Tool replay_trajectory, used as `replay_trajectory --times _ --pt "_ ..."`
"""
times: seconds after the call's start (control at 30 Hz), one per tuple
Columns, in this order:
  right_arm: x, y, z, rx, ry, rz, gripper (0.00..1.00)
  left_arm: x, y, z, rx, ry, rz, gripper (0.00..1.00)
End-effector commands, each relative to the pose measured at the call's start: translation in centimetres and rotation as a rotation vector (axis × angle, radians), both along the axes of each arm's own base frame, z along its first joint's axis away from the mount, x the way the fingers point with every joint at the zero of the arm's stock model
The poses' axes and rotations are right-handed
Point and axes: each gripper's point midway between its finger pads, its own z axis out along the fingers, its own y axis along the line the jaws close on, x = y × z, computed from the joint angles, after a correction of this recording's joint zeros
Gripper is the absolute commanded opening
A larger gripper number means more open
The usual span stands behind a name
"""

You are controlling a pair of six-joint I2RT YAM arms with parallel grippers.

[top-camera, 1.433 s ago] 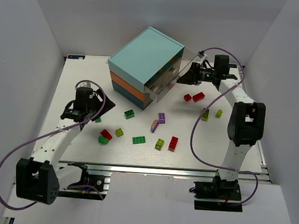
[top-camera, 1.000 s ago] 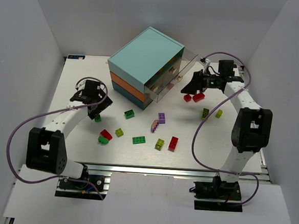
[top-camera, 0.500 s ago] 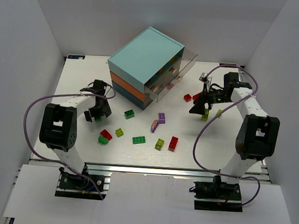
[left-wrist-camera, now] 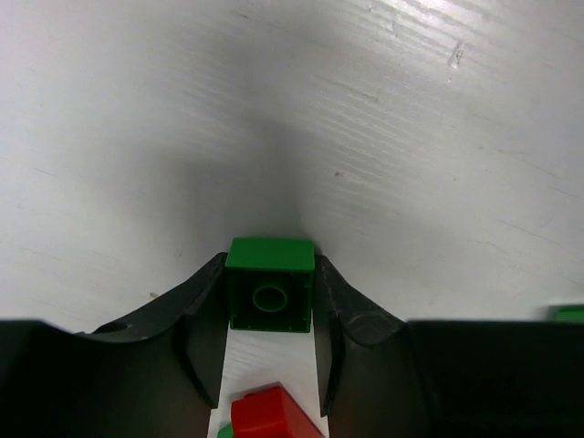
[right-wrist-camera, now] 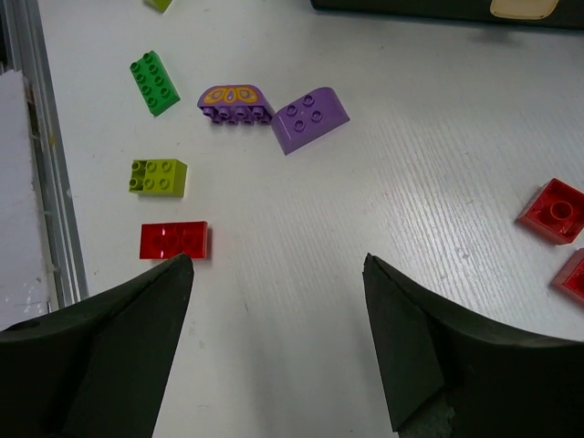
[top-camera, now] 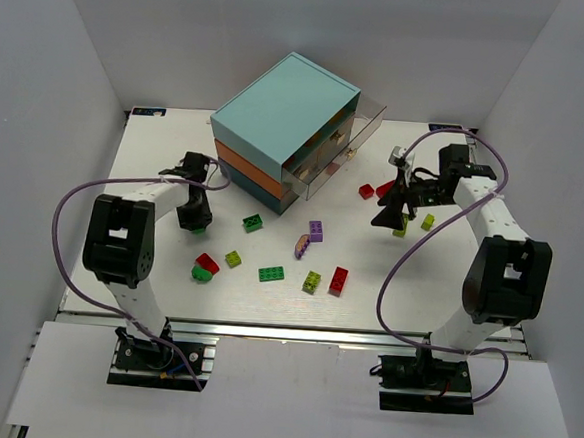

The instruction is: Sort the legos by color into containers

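Left end effector [left-wrist-camera: 271,265]: I have it low over the white worktop [top-camera: 152,139], left of the chest. Its two black fingers [left-wrist-camera: 205,319] press on both sides of a small green square plastic brick [left-wrist-camera: 270,297], so it is gripping that brick. I cannot tell whether the brick is off the surface.

Near-left bricks: a red plastic brick [top-camera: 207,262] lies nearer to me than that end effector, with a green piece [top-camera: 199,274] touching it. A small yellow-green brick [top-camera: 232,259] sits just to its right.

Chest: I see a boxy plastic chest of drawers [top-camera: 285,103] at the back, with light teal, orange and dark teal layers. A clear drawer [top-camera: 349,143] is pulled out to the right. It holds small bricks that I cannot name by colour.

Middle bricks: loose on the worktop lie a dark green brick [top-camera: 253,221], a long green studded brick [right-wrist-camera: 153,82], a purple brick with an orange pattern [right-wrist-camera: 235,102], a light purple curved brick [right-wrist-camera: 310,119], a yellow-green four-stud brick [right-wrist-camera: 158,176] and a flat red oblong brick [right-wrist-camera: 173,240].

Right end effector [right-wrist-camera: 277,265]: it hangs over the worktop, right of the drawer. Its fingers are spread wide with nothing between them.

Right bricks: a red square brick [right-wrist-camera: 552,210] lies near the drawer. Another yellow-green brick [top-camera: 427,221] lies just right of the end effector.
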Motion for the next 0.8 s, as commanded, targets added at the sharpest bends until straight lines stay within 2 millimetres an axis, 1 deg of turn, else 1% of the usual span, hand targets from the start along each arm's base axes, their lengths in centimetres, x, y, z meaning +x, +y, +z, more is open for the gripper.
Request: replay_trajectory --times 0.0,0.03,0.07,0.1,0.13,0.17,0.2,0.23,0.27,0.3,0.33,0.37,0.43,0.47,0.53,0.57,0.6,0.63,0.67,0.7,0.77 --pt "-1.0 0.1 1.5 0.006 -0.075 0.032 0.79 0.5 -1.1 3.4 -0.082 -0.1 -0.019 0.13" --pt "-1.3 0.1 1.2 0.002 -0.073 0.036 0.76 0.6 -1.9 4.4 -0.102 -0.132 -0.04 0.09" --pt "-1.5 0.1 1.5 0.001 -0.094 0.043 0.73 0.8 -2.7 5.6 -0.129 -0.169 -0.063 0.08" --pt "-1.6 0.1 1.5 -0.004 -0.121 0.056 0.68 1.1 -4.6 8.6 -0.21 -0.249 -0.13 0.02" --pt "-2.0 0.2 1.5 -0.004 -0.132 0.072 0.53 1.2 -6.0 10.4 -0.285 -0.296 -0.177 0.01" --pt "-2.3 0.2 1.5 -0.004 -0.153 0.08 0.41 2.0 -7.7 13.0 -0.364 -0.394 -0.24 0.0" --pt "-2.5 0.4 1.5 -0.002 -0.175 0.098 0.3 1.6 -9.9 15.6 -0.472 -0.458 -0.314 0.0" --pt "-2.6 0.5 1.5 0.005 -0.186 0.105 0.1 0.7 -11.5 19.0 -0.54 -0.551 -0.386 0.0" --pt "-3.0 0.6 1.6 0.008 -0.198 0.117 0.02 1.0 -12.7 21.9 -0.589 -0.65 -0.437 0.0" --pt "-3.0 0.7 1.6 0.011 -0.209 0.125 0.0 0.6 -13.6 23.7 -0.634 -0.694 -0.463 0.0" --pt "-3.1 0.9 1.7 0.02 -0.215 0.131 0.0 -0.3 -14.8 25.4 -0.688 -0.72 -0.519 0.0" --pt "-3.2 1.2 1.9 0.025 -0.222 0.139 0.0 -0.3 -15.5 27.3 -0.709 -0.753 -0.549 0.0" --pt "-3.2 1.5 2.0 0.035 -0.213 0.14 0.0 -0.4 -17.1 29.1 -0.75 -0.763 -0.594 0.0" --pt "-3.2 1.8 2.2 0.037 -0.223 0.148 0.0 0.1 -18.1 30.9 -0.768 -0.789 -0.629 0.0" --pt "-3.2 2.0 2.2 0.035 -0.222 0.147 0.0 0.6 -19.5 32.3 -0.789 -0.801 -0.66 0.0" --pt "-3.3 2.4 2.4 0.033 -0.223 0.152 0.0 1.3 -20.9 31.7 -0.803 -0.774 -0.675 0.0" --pt "-2.9 2.5 2.6 0.031 -0.241 0.148 0.0 1.9 -21.8 33.3 -0.808 -0.802 -0.699 0.01" --pt "-2.8 2.5 2.6 0.025 -0.247 0.145 0.01 2.3 -22.7 33.1 -0.809 -0.787 -0.709 0.02" --pt "-2.9 2.8 2.7 0.024 -0.239 0.144 0.02 2.4 -24.3 32.9 -0.814 -0.767 -0.731 0.02" --pt "-2.7 3.0 2.9 0.022 -0.253 0.142 0.04 3.8 -25.6 32.4 -0.806 -0.751 -0.738 0.02" --pt "-2.8 3.2 3.2 0.023 -0.25 0.137 0.07 4.3 -27.5 31.5 -0.78 -0.712 -0.739 0.04"
